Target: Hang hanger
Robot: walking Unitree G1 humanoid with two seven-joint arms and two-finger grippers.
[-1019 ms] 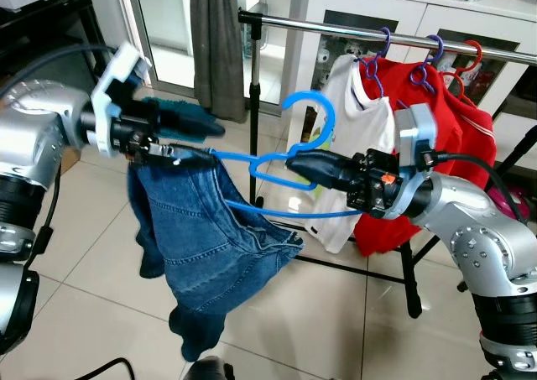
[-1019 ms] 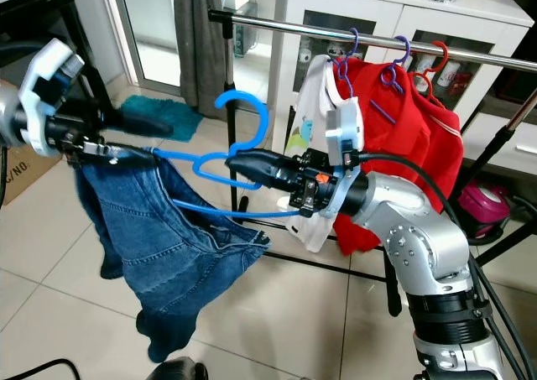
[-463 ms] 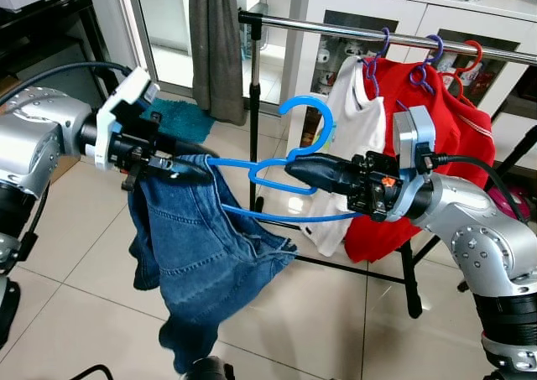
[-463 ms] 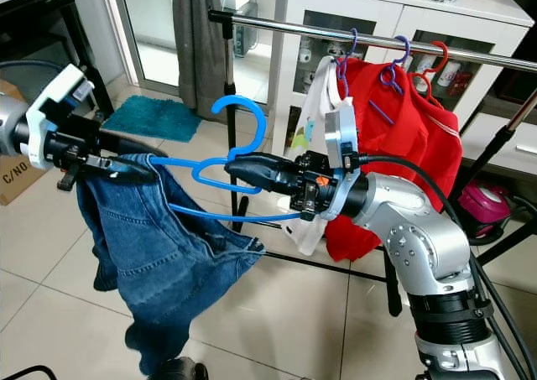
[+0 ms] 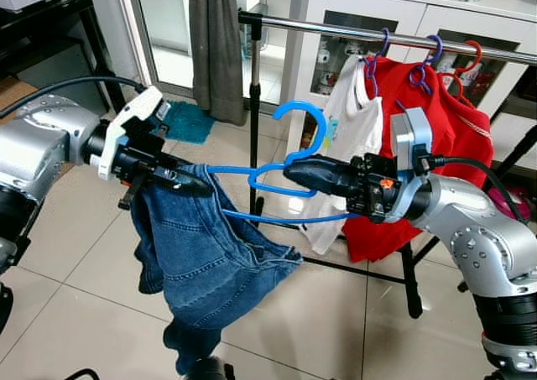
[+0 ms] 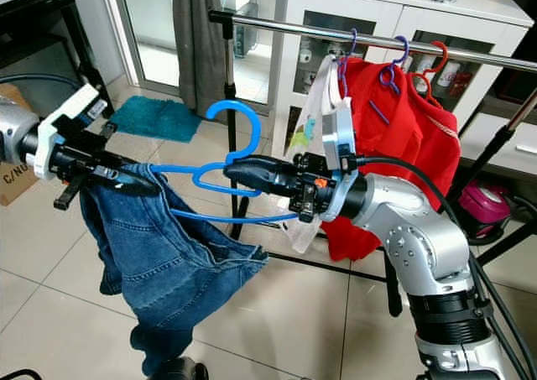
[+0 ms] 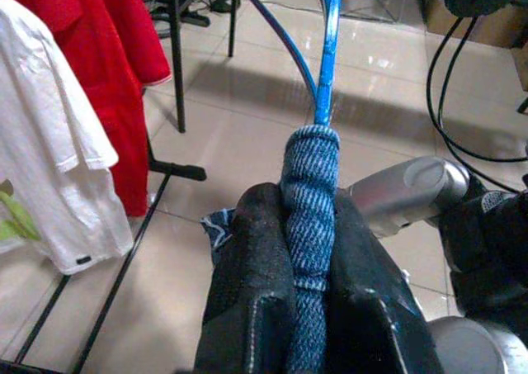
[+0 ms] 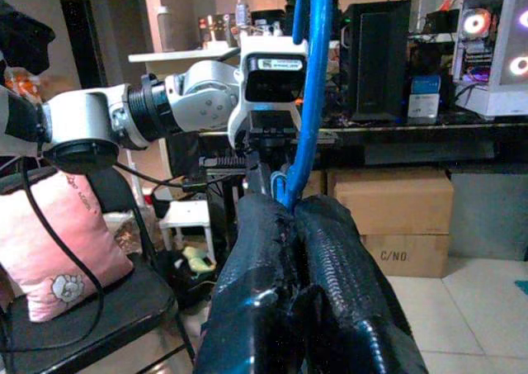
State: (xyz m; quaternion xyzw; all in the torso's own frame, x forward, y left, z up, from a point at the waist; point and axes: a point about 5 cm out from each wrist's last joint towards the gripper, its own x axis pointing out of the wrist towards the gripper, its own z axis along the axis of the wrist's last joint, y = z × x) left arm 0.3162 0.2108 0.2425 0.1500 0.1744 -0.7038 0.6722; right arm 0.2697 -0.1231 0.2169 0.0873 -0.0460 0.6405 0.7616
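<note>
A blue plastic hanger point(image 5: 281, 177) is held level between my two arms, in front of the metal clothes rail point(image 5: 336, 29). Its hook point(image 5: 304, 116) points up, below the rail. Blue jeans point(image 5: 205, 254) hang from the hanger's left end and droop toward the floor. My left gripper point(image 5: 195, 185) is shut on the denim fold point(image 7: 309, 217) wrapped over that end of the hanger point(image 7: 327, 52). My right gripper point(image 5: 291, 172) is shut on the hanger near its neck, and the blue bar point(image 8: 312, 85) rises from between its fingers point(image 8: 264, 250).
On the rail hang a white T-shirt point(image 5: 352, 137) and red shirts point(image 5: 436, 137) on purple and red hangers. A grey curtain point(image 5: 214, 44) hangs behind the rail's left end. The rack's black legs point(image 5: 409, 279) stand on tiles, a teal mat point(image 5: 189, 120) lies behind, and white cabinets point(image 5: 470, 28) stand further back.
My left gripper has dropped lower and come nearer the right one, and the jeans have stayed at about the same place on the hanger. The right gripper and hanger have stayed about where they were.
</note>
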